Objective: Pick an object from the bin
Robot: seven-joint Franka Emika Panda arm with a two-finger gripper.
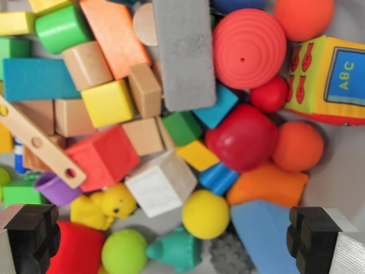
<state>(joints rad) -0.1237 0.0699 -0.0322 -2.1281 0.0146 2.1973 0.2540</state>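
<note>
Pale grey bin floor (348, 171) peeks through at the wrist view's right edge, and everything else is a heap of toys packed edge to edge. Looking straight down now: a long grey block (183, 54) lies across the top middle, with a ridged red dome (249, 48) just beside it on the wrist view's right and an orange ball (304, 17) above that. A cloth ABC cube (333, 80) sits against the right edge. Down the middle, a big dark red ball (242, 137) touches a smaller orange ball (297, 146), and a white cube (161, 182) is wedged between a red block (102, 157) and a yellow ball (205, 214). Left of that, a wooden strip with holes (37, 142) runs diagonally over the pile, and a yellow toy animal (105, 206) rests below the red block. The gripper (182, 240) hangs over the lower middle, its jaws spread wide apart, one black fingertip (31, 231) at the bottom left corner and the other at the bottom right, nothing held between them; the yellow ball, a teal toy (177, 249) and a light blue block (265, 234) lie in that gap.
</note>
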